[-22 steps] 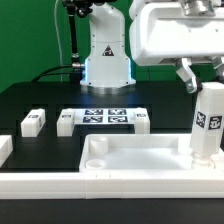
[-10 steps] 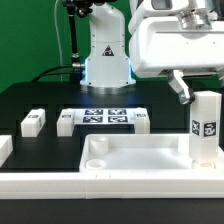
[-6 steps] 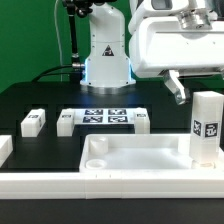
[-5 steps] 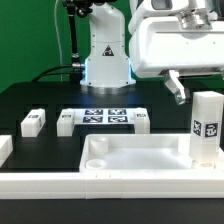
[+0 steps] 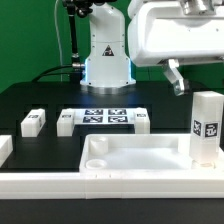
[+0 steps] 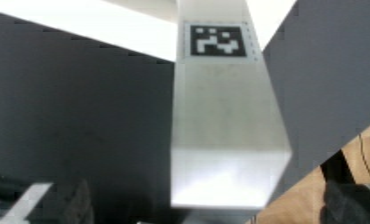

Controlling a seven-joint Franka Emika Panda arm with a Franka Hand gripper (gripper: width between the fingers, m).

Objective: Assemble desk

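One leg (image 5: 206,125) stands upright at a near corner of the panel (image 5: 130,158), on the exterior view's right, with its foot down inside the raised rim. That looks like the only joint made so far. From these views it cannot be told whether the leg is driven fully home or merely resting in its seat.

The claw (image 5: 178,82) hangs just above the top of that leg. Only one finger shows clearly from outside. In the wrist view the leg runs straight down the middle with its tag (image 6: 214,40) facing the camera. Nothing appears to be pressing on its sides, so the claw reads as spread and carrying nothing.

Three loose legs (image 5: 32,122) lie on the bench (image 5: 50,100) behind the panel. Two are on the exterior view's left of the marker board (image 5: 103,117) and one is just to its right, all of them well apart from the claw. The panel's far socket (image 5: 97,152) on the exterior view's left is plainly empty, and so is the near socket on that side.

Judged this way, the desk is roughly a quarter done, with three legs left to fetch, stand and seat.
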